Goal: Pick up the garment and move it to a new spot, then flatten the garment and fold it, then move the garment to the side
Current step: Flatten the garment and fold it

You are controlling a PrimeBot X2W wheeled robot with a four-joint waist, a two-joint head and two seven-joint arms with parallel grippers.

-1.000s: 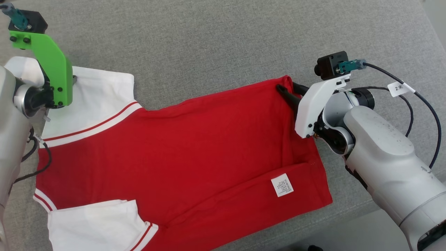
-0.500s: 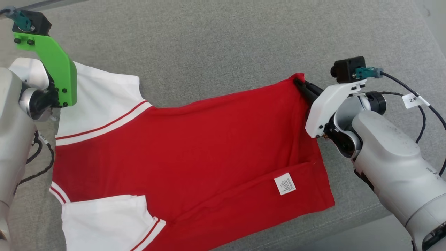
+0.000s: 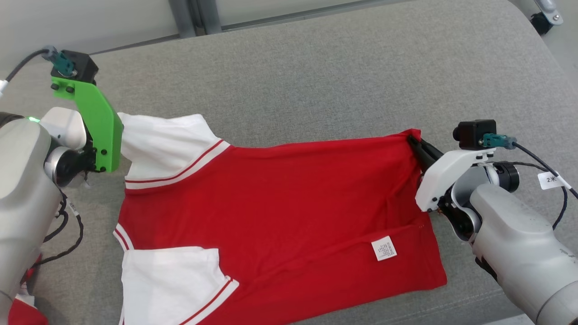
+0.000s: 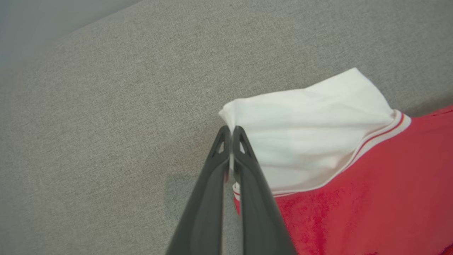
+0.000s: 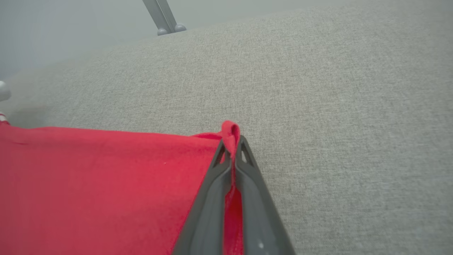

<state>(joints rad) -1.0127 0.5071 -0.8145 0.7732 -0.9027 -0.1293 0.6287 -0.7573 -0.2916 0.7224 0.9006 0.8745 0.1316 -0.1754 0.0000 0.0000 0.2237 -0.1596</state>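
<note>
The garment (image 3: 280, 198) is a red T-shirt with white sleeves and striped trim, spread on a grey cushioned surface (image 3: 316, 81). My left gripper (image 4: 230, 130) is shut on the edge of the far white sleeve (image 4: 318, 117), which is pulled into a small peak at the fingertips. In the head view the green camera mount (image 3: 97, 131) hides those fingers. My right gripper (image 5: 231, 140) is shut on the far corner of the red hem (image 5: 230, 129), bunching a small fold of cloth between the tips. The head view shows it at the shirt's far right corner (image 3: 413, 137).
A white care label (image 3: 384, 248) lies on the folded-up hem near the right arm. Metal posts (image 3: 194, 16) and a wall stand beyond the cushion's far edge, and a caster (image 3: 546, 13) at the top right. The cushion's front edge runs under my right forearm (image 3: 519, 253).
Both grippers have closed: the left on the white sleeve edge, the right on the red hem corner. The whole head picture has shifted, so the camera has moved.
</note>
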